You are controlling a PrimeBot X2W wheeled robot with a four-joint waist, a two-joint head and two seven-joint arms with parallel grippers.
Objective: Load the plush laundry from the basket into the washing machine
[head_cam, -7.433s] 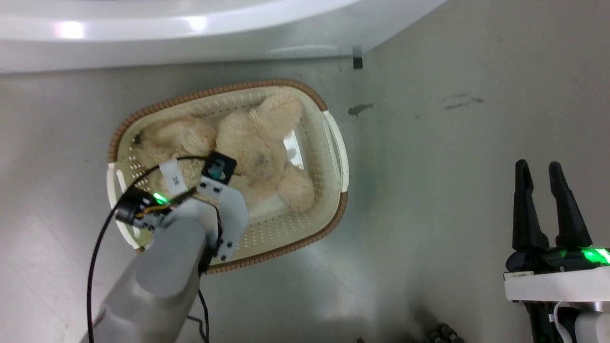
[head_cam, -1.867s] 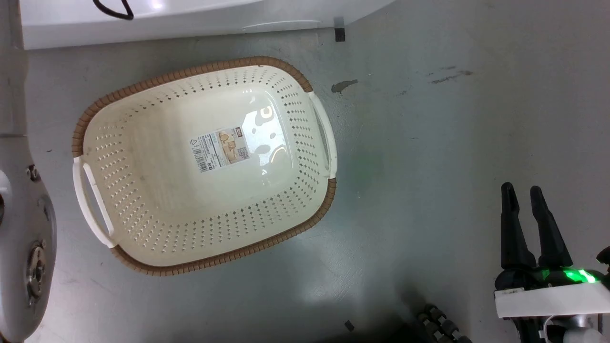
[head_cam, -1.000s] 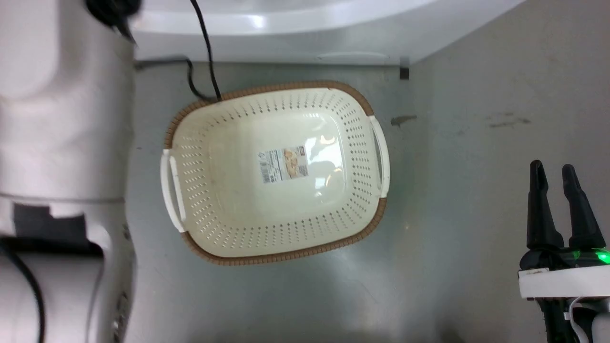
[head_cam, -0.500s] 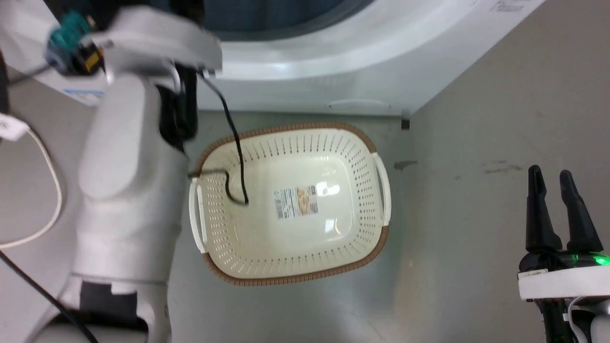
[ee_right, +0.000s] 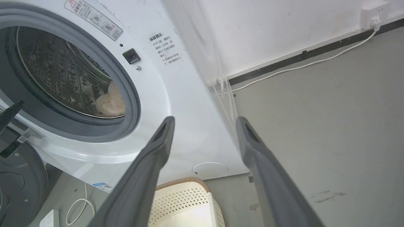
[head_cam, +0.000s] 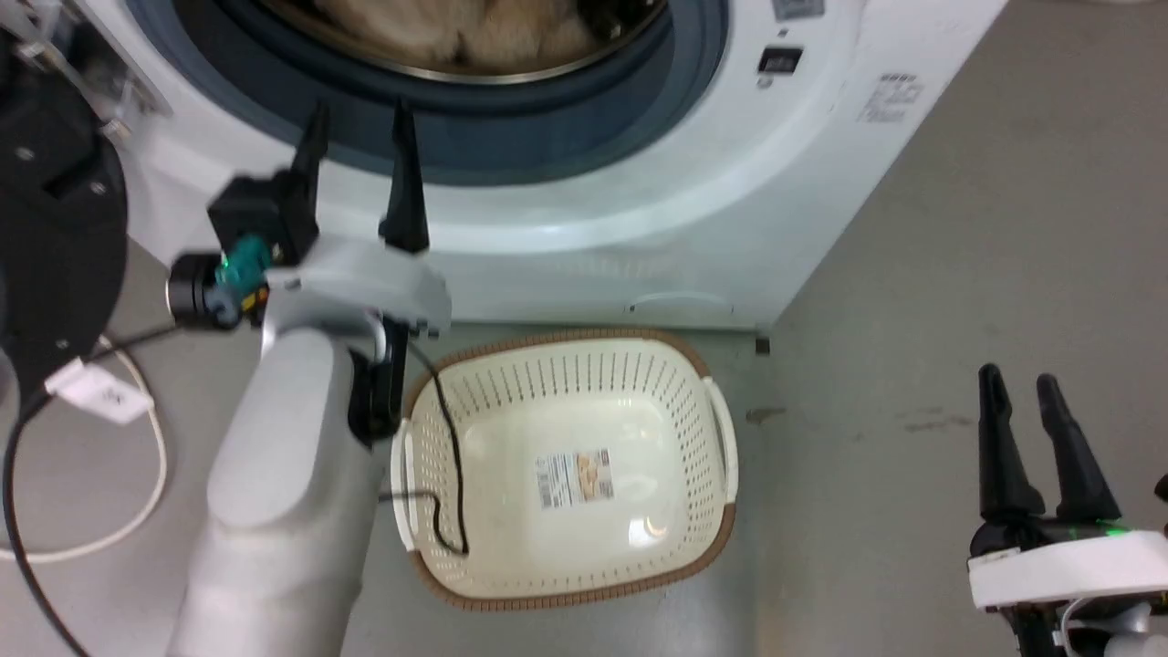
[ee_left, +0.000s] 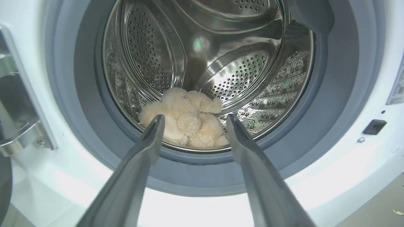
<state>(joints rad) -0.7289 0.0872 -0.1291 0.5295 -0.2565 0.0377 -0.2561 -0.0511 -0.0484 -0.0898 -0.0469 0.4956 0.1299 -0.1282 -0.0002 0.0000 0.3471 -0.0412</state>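
The cream plush laundry point(ee_left: 186, 124) lies on the bottom of the steel drum point(ee_left: 252, 72) inside the white washing machine point(head_cam: 693, 182); its lower front part shows at the top edge of the head view as plush laundry point(head_cam: 474, 36). My left gripper point(head_cam: 360, 123) stands open and empty just outside the grey gasket point(head_cam: 547, 137), fingers pointing into the opening; in the left wrist view that gripper point(ee_left: 192, 119) frames the plush. The cream basket point(head_cam: 675, 401) sits on the floor below the washer with nothing but its label point(head_cam: 573, 478) inside. My right gripper point(head_cam: 1016, 383) is open at the lower right, above bare floor.
The round black door point(head_cam: 55, 237) hangs open at the left of the washer. A black cable point(head_cam: 452, 474) from my left arm dangles into the basket. A white cord point(head_cam: 137, 493) loops on the floor at left. Grey floor point(head_cam: 958, 274) stretches to the right.
The plush has gone from the basket into the drum. The head view has tilted up, bringing the washer opening into sight. My left arm has risen from the basket to the washer opening.
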